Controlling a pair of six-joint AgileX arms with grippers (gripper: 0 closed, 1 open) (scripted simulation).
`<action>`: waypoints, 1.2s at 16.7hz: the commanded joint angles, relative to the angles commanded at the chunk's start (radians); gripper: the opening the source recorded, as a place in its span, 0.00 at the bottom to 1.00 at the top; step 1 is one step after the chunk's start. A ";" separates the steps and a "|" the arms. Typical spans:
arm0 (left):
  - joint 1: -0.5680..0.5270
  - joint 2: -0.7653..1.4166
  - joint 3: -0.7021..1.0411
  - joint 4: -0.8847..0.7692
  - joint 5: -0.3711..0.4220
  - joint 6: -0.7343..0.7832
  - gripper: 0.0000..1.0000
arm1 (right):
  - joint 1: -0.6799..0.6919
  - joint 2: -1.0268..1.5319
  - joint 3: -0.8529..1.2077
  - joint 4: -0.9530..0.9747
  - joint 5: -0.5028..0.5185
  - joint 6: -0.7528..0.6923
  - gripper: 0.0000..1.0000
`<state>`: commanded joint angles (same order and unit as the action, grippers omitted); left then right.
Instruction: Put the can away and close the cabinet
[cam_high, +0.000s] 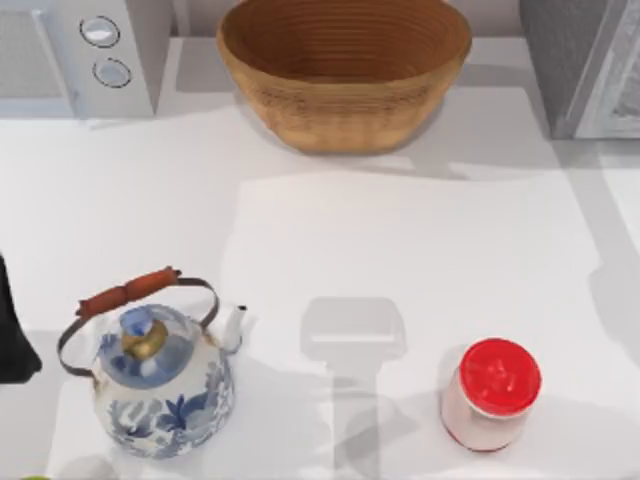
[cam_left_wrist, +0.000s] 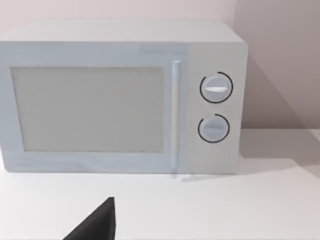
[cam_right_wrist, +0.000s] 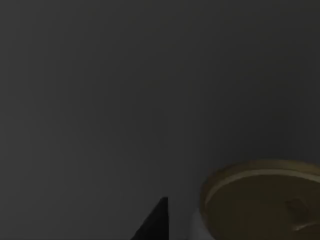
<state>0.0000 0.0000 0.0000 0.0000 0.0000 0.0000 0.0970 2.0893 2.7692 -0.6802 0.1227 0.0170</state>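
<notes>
Near the front right of the table (cam_high: 420, 250) stands a jar (cam_high: 491, 394), upright, red lid, not touched by anything. Left arm (cam_high: 14, 330) is just a dark sliver cut off at the left edge, so can't tell how its fingers stand; same goes for the right one. Kettle (cam_high: 160, 375) sits front left, basket (cam_high: 343, 68) at the back, microwave (cam_left_wrist: 120, 97) back left. Grey cabinet (cam_high: 585, 65) is cropped at back right. Right wrist view is dark.
</notes>
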 joint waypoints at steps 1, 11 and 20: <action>0.000 0.000 0.000 0.000 0.000 0.000 1.00 | 0.000 0.000 0.000 0.000 0.000 0.000 0.98; 0.000 0.000 0.000 0.000 0.000 0.000 1.00 | 0.002 0.000 0.000 0.000 0.000 0.000 1.00; 0.000 0.000 0.000 0.000 0.000 0.000 1.00 | -0.008 -0.412 -0.459 0.167 -0.072 -0.035 1.00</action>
<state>0.0000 0.0000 0.0000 0.0000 0.0000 0.0000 0.0893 1.6774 2.3106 -0.5134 0.0509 -0.0181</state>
